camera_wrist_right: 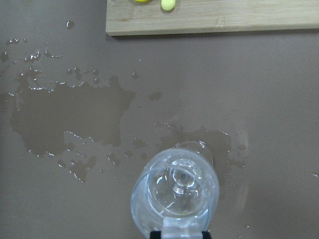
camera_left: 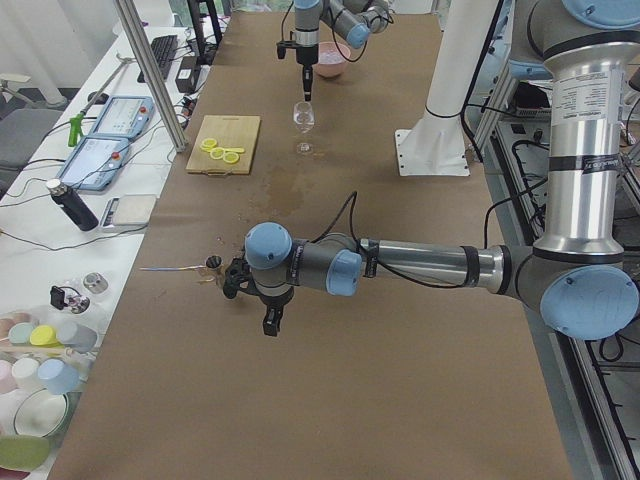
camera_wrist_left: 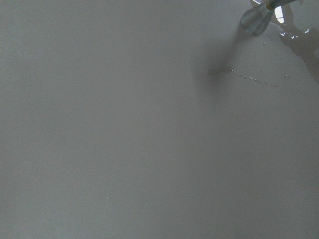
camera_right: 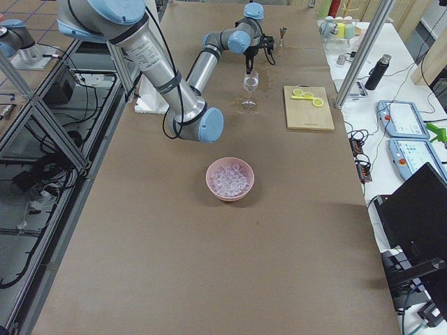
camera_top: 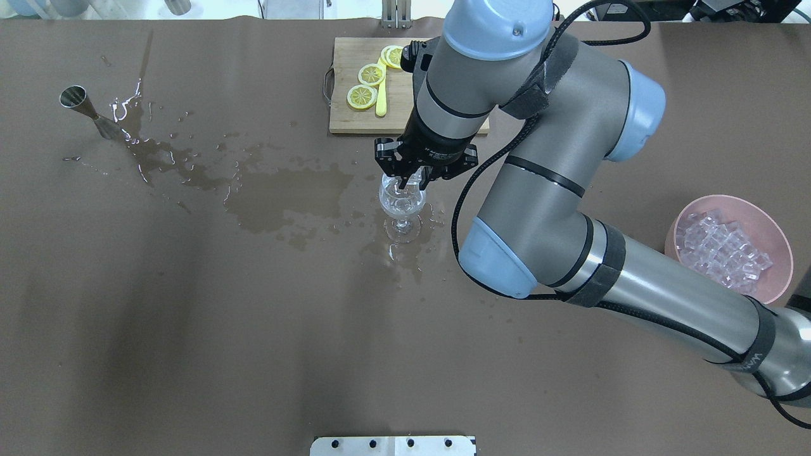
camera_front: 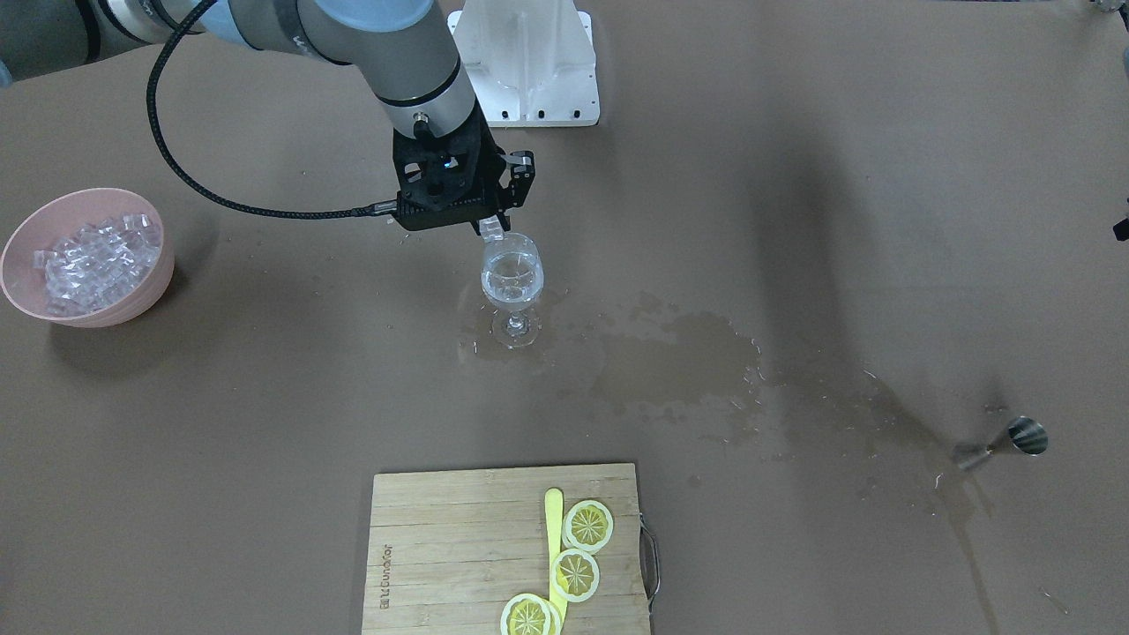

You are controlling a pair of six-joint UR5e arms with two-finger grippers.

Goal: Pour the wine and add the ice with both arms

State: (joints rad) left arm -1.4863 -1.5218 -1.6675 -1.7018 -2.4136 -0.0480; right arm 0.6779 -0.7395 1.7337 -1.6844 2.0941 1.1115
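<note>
A clear wine glass point(camera_front: 512, 280) stands upright mid-table in a wet patch and holds a little clear wine point(camera_wrist_right: 175, 191). My right gripper point(camera_front: 492, 229) hangs just above its rim, shut on one ice cube point(camera_wrist_right: 180, 230). The gripper point(camera_top: 412, 182) also shows in the overhead view, over the glass point(camera_top: 401, 204). The rest of the ice point(camera_front: 99, 258) is heaped in a pink bowl point(camera_top: 776, 237) on my right side. My left gripper point(camera_left: 271, 321) shows clearly only in the exterior left view, hovering beside a steel jigger point(camera_left: 212, 265); I cannot tell whether it is open.
The jigger point(camera_front: 1014, 438) stands upright amid dark wet stains point(camera_front: 670, 353). A bamboo cutting board point(camera_front: 459, 547) with lemon slices point(camera_front: 588, 526) and a yellow stick lies beyond the glass. The white pedestal point(camera_front: 527, 62) stands at the robot's edge.
</note>
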